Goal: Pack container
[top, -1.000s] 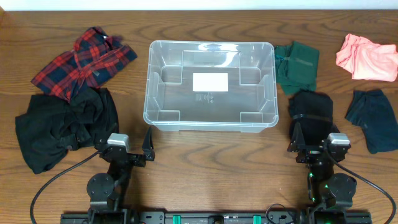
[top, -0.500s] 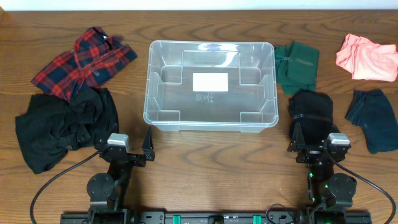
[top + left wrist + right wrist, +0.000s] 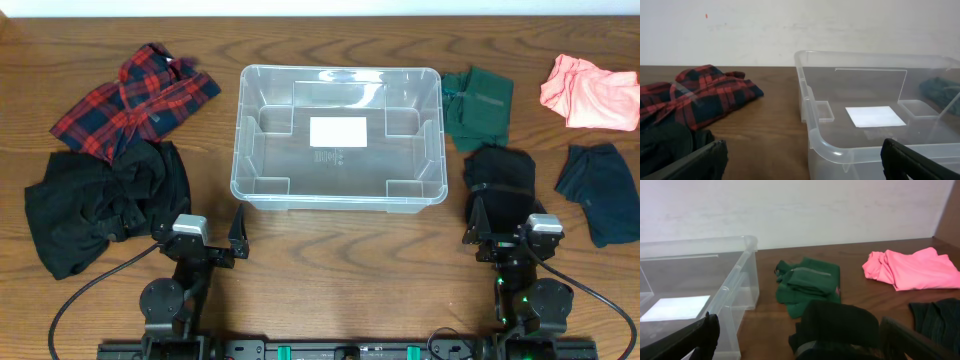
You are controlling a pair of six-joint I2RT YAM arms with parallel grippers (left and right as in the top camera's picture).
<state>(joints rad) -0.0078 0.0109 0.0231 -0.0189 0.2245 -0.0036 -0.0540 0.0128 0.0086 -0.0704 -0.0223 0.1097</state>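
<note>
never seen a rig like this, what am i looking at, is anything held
Two robot arms sit at a brown wooden table. One picture looks straight down; the others come from a camera on each wrist. In the middle stands an empty clear plastic rectangular bin. Left of it lie a red plaid cloth and a black cloth heap; right of it a dark green garment, a black garment, a pink garment and a navy garment. The left arm's fingers and the right arm's fingers are open, holding nothing.
</note>
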